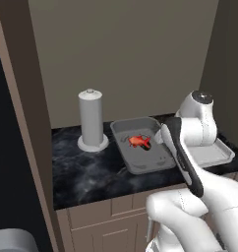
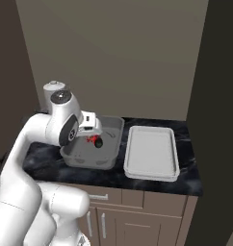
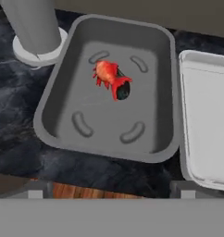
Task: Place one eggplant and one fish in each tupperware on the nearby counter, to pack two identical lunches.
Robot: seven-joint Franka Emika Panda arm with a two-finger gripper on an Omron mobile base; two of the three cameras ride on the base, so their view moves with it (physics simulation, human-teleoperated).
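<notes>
Hand view shows the gripper [image 3: 111, 194] spread and empty above the tupperware [image 3: 49, 111], where one fish [image 3: 109, 78] lies mid-floor; its eggplant looks packed, the neighbouring container [image 3: 197, 115] beside it bare

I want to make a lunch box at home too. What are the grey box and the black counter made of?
The tupperware looks like matte grey plastic: smooth sloping walls, rounded corners, moulded bumps on its floor. The counter looks like polished black stone, perhaps marble, given its pale cloudy veins. It is a rendered scene, so both are guesses.
</notes>
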